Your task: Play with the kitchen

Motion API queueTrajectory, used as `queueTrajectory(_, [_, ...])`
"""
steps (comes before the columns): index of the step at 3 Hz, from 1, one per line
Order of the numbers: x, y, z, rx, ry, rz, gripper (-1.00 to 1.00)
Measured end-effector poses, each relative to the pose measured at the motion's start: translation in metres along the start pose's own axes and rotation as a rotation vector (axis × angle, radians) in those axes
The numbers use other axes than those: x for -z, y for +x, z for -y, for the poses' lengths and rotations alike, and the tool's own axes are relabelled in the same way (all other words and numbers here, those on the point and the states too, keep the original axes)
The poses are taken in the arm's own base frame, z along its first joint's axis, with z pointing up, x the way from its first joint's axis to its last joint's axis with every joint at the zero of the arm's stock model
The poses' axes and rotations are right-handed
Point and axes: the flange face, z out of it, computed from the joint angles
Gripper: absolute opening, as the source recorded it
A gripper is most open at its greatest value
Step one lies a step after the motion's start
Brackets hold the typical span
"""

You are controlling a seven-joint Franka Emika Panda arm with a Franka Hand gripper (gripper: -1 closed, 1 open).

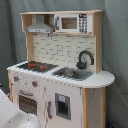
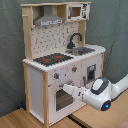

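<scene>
One toy kitchen point(image 2: 55, 70) fills your scene, standing on a wooden floor point(image 2: 20, 119) before a grey curtain point(image 2: 112, 25). In the second exterior view, its oven door point(image 2: 64, 97) sits just left of your gripper point(image 2: 66, 88), whose tip is near the door's upper edge; the stovetop point(image 2: 52, 59) lies above it, the sink point(image 2: 82, 50) and faucet point(image 2: 74, 39) up and right. You cannot tell whether the fingers are spread or pressed together.
</scene>
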Motion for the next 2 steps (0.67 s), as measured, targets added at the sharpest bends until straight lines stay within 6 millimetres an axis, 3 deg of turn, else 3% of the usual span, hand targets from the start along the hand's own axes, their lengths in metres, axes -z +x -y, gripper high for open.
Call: queueTrajectory(2, [0.0017, -0.0059, 0.0036, -0.221, -0.016, 0.022, 1.00])
